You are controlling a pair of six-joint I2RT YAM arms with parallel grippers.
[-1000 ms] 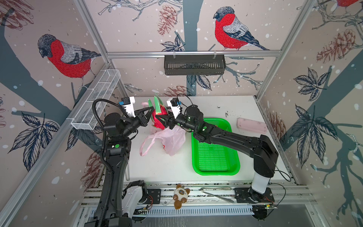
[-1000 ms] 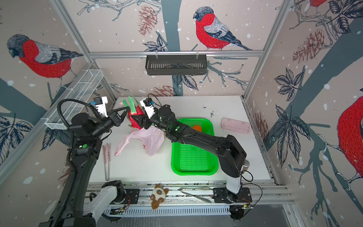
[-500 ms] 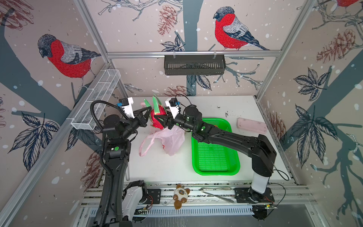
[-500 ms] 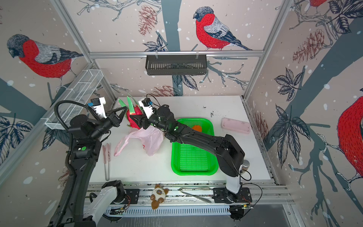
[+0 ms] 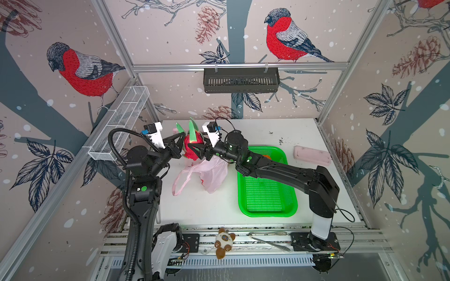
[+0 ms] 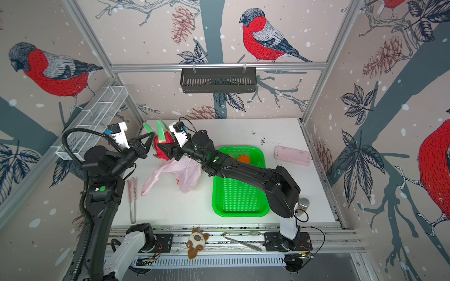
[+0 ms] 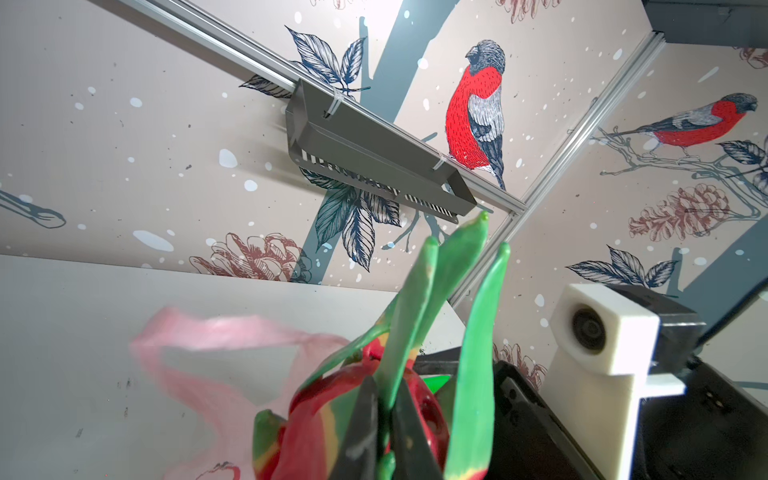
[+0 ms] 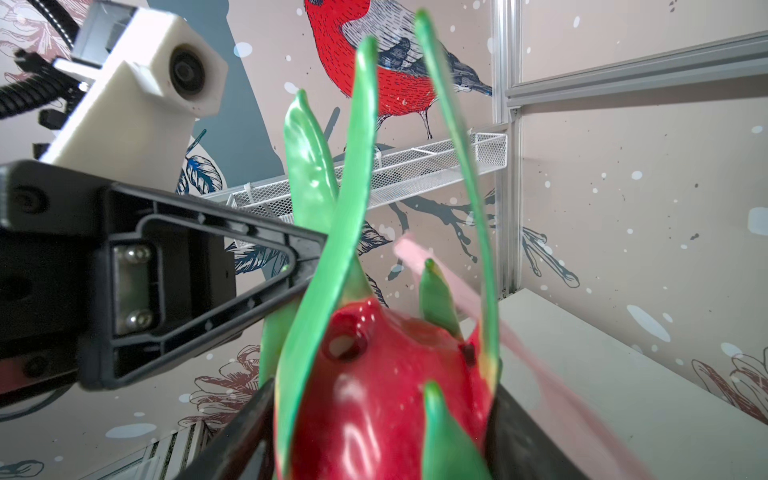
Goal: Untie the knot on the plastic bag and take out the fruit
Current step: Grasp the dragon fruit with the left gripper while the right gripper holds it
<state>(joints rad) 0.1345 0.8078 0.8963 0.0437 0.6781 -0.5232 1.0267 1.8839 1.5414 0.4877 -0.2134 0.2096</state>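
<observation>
Your dragon fruit (image 5: 191, 146) stands upright over the plastic bag (image 5: 211, 172), left of frame centre. The left gripper (image 7: 384, 399) is pinched tight on one green scale (image 7: 401, 324). The right gripper (image 8: 382, 399) straddles the red body, jaws wide — real grip, can't tell. The green tray (image 5: 267, 214) lies rightward, nearer your right arm.

Counted one each: dragon fruit (image 5: 189, 145), plastic bag (image 5: 211, 174), orange ball (image 6: 244, 159), green tray (image 5: 267, 194), pink case (image 5: 312, 155), plush toy (image 5: 225, 242), jar (image 6: 303, 203); two tongs (image 6: 133, 187) (image 6: 243, 233); two wall baskets (image 5: 241, 82) (image 5: 121, 121).

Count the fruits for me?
2: a dragon fruit pinched by the left gripper; an orange ball in the green tray. More may hide under the right arm or inside the bag.
</observation>
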